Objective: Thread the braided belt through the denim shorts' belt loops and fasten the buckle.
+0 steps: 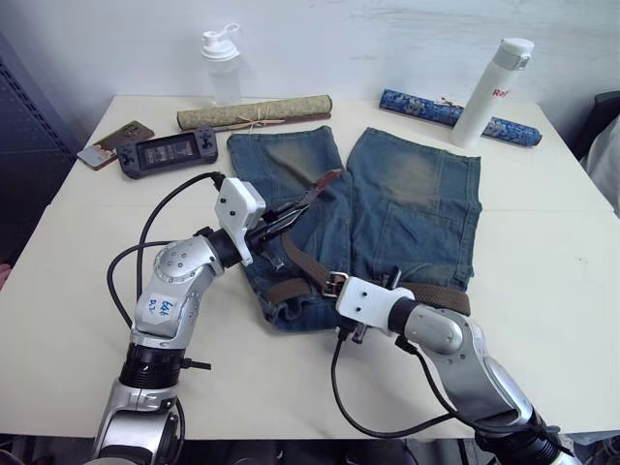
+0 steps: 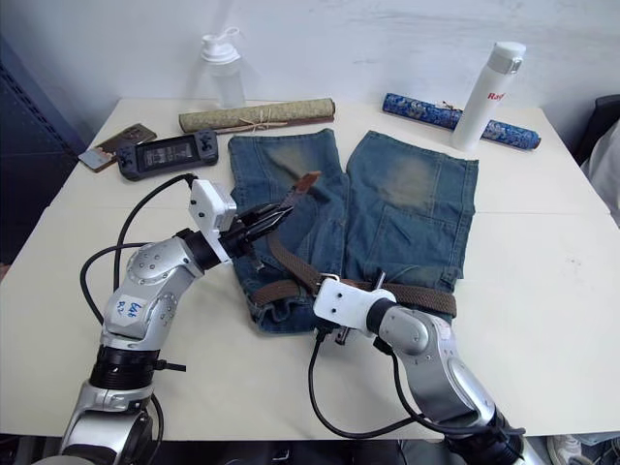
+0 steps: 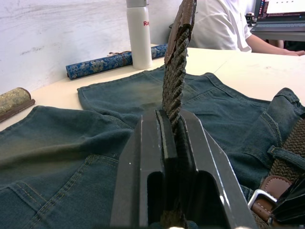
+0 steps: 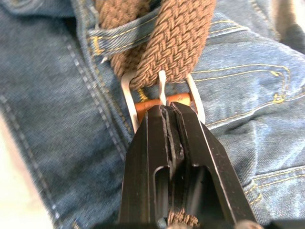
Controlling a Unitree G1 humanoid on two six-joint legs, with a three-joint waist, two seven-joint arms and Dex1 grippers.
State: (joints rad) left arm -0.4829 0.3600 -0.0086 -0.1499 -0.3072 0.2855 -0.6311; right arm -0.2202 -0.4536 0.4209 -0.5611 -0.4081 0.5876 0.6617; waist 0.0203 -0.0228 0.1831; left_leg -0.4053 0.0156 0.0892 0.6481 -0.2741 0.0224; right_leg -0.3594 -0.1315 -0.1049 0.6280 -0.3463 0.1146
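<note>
We are at the fastening step; the faded blue denim shorts (image 1: 358, 208) with yellowish worn patches lie flat on the cream table (image 1: 542, 252), waistband toward us, and the olive-brown woven braided belt (image 1: 441, 294) already runs along that waistband, passing under a narrow blue denim belt loop (image 4: 125, 38) just beside the small silver rectangular buckle (image 1: 335, 283). Our left gripper (image 1: 287, 219) has its two black fingers pressed together on the belt's free end, holding the strap lifted off the cloth so that the darker brown leather tip (image 1: 325, 182) points up and away over the left leg of the shorts. Our right gripper (image 4: 170, 110) is clamped on the brown leather end at the buckle, its fingers closed with the strap between them, right at the silver frame; the woven strap passes through the frame and the prong (image 4: 161, 86) lies against the weave.

We judge the threading essentially done and the buckle not yet secured; the next move calls for holding the buckle steady with the right gripper while the left draws the free end snug, so that the prong seats in the braid, and then laying the tail flat along the waistband.
</note>
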